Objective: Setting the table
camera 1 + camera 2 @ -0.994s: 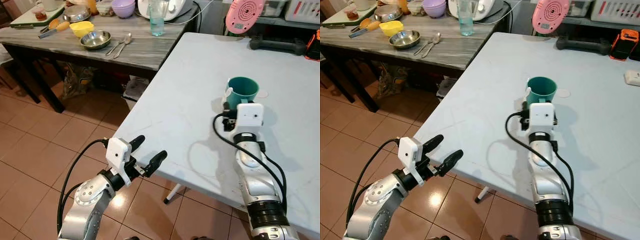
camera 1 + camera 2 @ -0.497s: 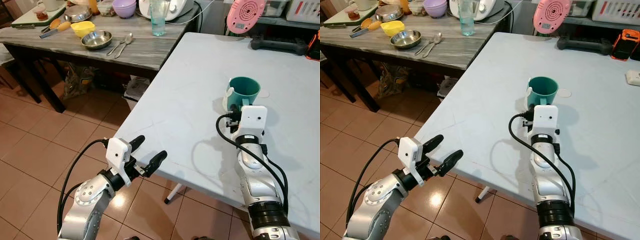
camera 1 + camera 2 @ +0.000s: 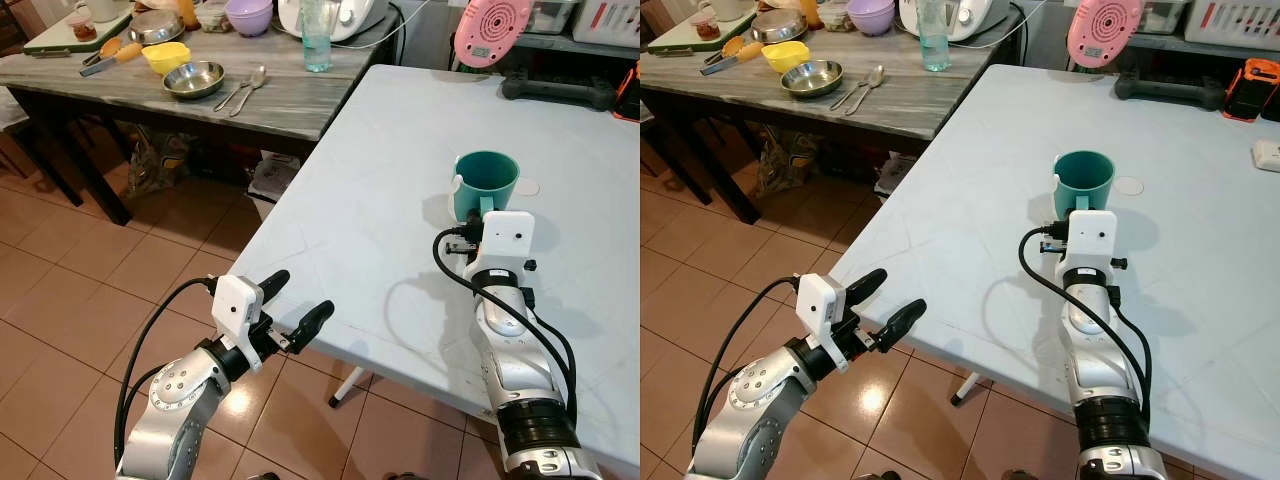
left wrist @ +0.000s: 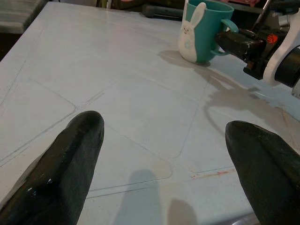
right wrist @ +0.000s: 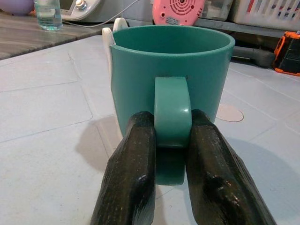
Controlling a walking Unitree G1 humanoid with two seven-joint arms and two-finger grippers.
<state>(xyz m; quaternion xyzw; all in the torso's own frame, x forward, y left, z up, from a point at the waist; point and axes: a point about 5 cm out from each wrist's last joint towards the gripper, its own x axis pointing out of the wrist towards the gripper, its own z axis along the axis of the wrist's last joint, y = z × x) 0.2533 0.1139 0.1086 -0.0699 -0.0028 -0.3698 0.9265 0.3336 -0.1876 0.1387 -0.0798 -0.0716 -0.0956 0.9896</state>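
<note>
A teal mug (image 3: 487, 183) stands upright on the white worktop (image 3: 370, 190), well in from the near edge. It has a little white bunny shape (image 4: 190, 29) on its side. The right hand (image 5: 169, 140) is on the near side of the mug, and its two black fingers (image 5: 133, 164) are clenched on the mug's handle (image 5: 172, 112), one finger on each side of it. The mug's bottom looks like it rests on the worktop.

The left hand (image 3: 290, 305) is far from the mug, at the near corner of the white worktop, with its fingers above the worktop. Its fingers are spread wide and hold nothing.

Far behind the mug, to its left, a grey worktop (image 3: 200, 95) carries a metal bowl (image 3: 192, 79), a yellow bowl (image 3: 164, 57), a purple bowl (image 3: 247, 15), spoons (image 3: 243, 90) and a drinking glass (image 3: 315, 40). A pink round thing (image 3: 491, 30) stands beyond the mug at the back.
</note>
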